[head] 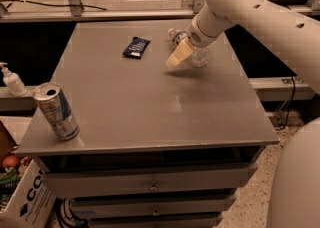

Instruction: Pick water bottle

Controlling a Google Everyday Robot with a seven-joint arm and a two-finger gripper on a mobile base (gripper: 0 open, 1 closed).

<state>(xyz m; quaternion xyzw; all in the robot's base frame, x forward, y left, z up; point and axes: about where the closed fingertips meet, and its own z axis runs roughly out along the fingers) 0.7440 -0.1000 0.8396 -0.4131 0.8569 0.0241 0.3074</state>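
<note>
The water bottle [198, 57] is on the far right part of the grey table [150, 102]. The gripper [179, 55] is right against it; whether it pinches the bottle, I cannot tell. 1 drink can [55, 111] stands front left.

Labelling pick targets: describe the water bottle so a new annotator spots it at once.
On the grey cabinet top, look far right, where the robot's gripper hangs. The water bottle sits right at the gripper, small with a white cap. It alone is see-through, unlike the dark packet to its left and the silver-and-blue can at the near left corner.
</note>
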